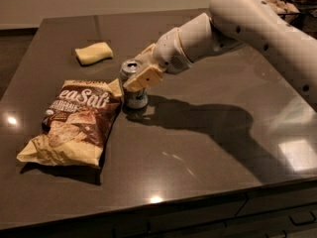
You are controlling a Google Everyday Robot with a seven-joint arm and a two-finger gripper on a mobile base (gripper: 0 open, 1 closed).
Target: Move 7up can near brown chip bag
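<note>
The 7up can [132, 99] stands upright on the dark table, its silver top showing, right beside the top right corner of the brown chip bag [77, 123]. The bag lies flat at the left with white "Sea Salt" lettering. My gripper [140, 77] reaches in from the right and is opening at the can, with one tan finger [144, 77] across its near side. The can's middle is hidden behind that finger.
A yellow sponge [93, 53] lies at the back left of the table. My white arm [247, 21] crosses the right rear of the table. The front edge [163, 202] of the table runs along the bottom, with drawers below.
</note>
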